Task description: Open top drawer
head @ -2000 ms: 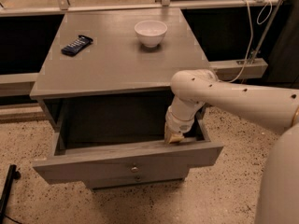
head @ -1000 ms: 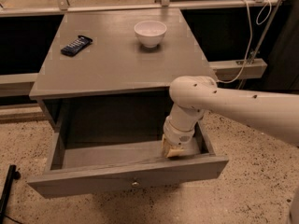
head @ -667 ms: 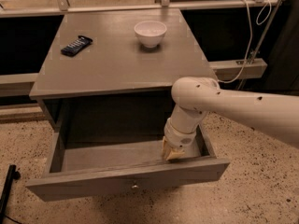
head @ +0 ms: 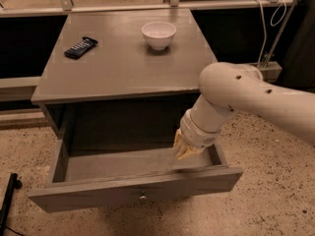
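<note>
The top drawer (head: 133, 190) is a grey wooden drawer with a small round knob (head: 142, 197) at the centre of its front. It stands pulled well out of the grey cabinet (head: 118, 63), and its inside looks bare. My gripper (head: 183, 150) hovers above the right side of the drawer. My white arm (head: 246, 97) comes in from the right and hides the drawer's right wall.
A white bowl (head: 158, 34) and a dark flat handset (head: 80, 47) lie on the cabinet top. A metal rail (head: 147, 6) runs behind the cabinet, with cables (head: 263, 28) at the right. A black object (head: 9, 200) lies on the speckled floor at the left.
The drawer has slid further out toward the camera, and my gripper has lifted up off its front panel. The bowl and the handset have not moved.
</note>
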